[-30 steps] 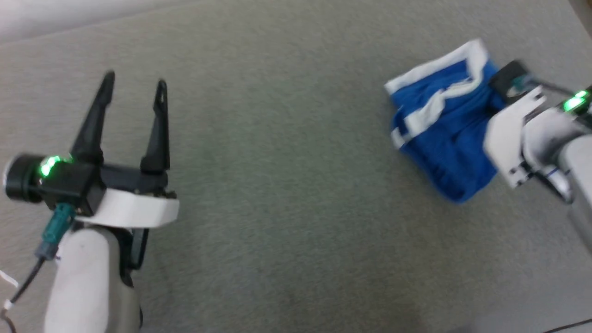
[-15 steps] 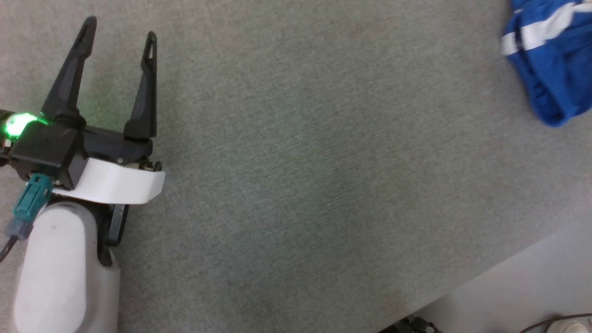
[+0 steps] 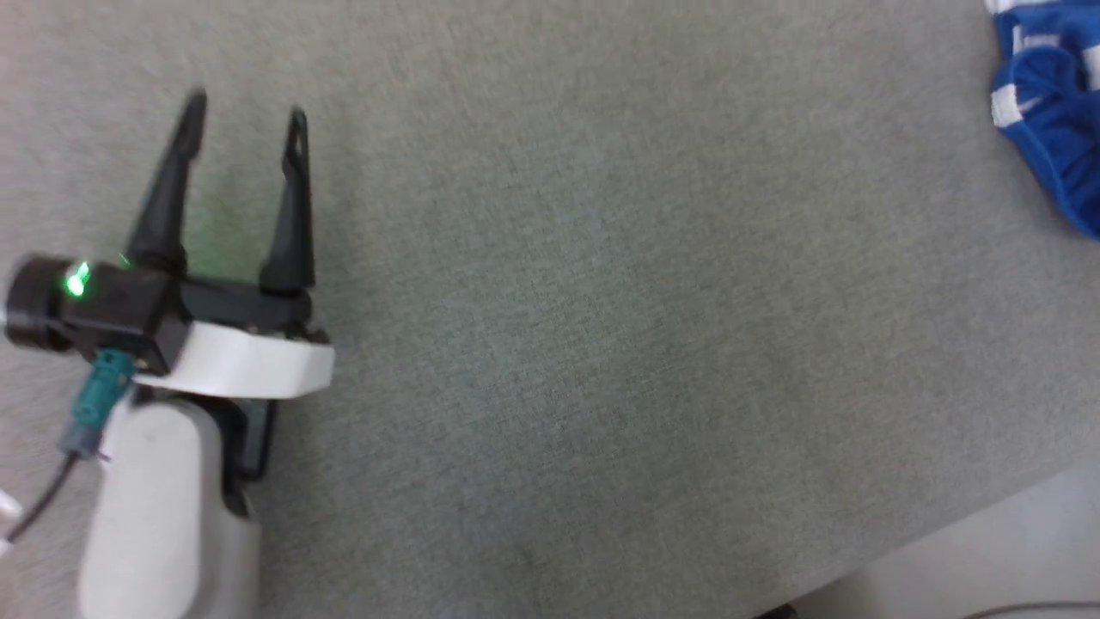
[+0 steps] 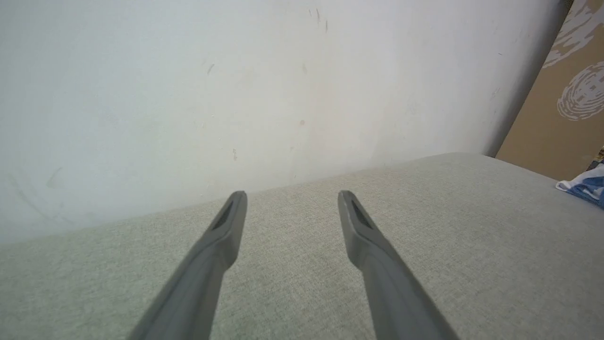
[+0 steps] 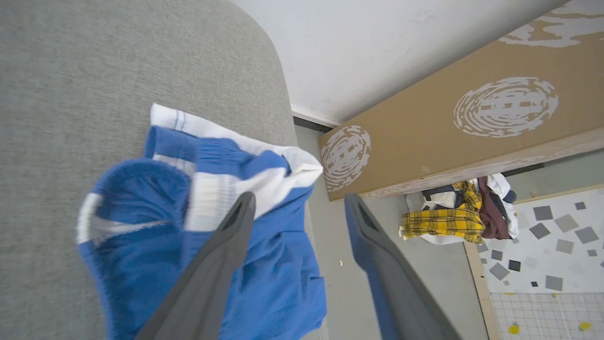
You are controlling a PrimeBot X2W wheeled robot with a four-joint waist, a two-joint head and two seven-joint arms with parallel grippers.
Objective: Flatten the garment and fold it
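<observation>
The right gripper (image 5: 299, 198) stands with its fingers spread and nothing between them. In its wrist view, one finger crosses in front of the garment (image 5: 137, 198) and the other hangs over the floor (image 5: 332, 264). The shorts lie bunched at 9 o'clock of those fingers, with the white waistband doubled over the blue. The left gripper (image 3: 247, 107) is spread too and empty, poised above bare grey upholstery (image 3: 601, 301) and well apart from the cloth.

The folding step looks finished, since the garment is a folded bundle set aside at the right. The next move probably calls for the open right gripper to leave the garment, then both arms to draw back, empty.

The bundle sits right at the cushion's rounded corner, with its lower folds close to the drop, so a careless tug toward 3 o'clock could spill it. In the head view, open room stretches from the shorts at 2 o'clock across to the left gripper at 9 o'clock. The cushion's near edge cuts the 5 o'clock corner. A pale wall (image 4: 236, 71) closes the far side.
</observation>
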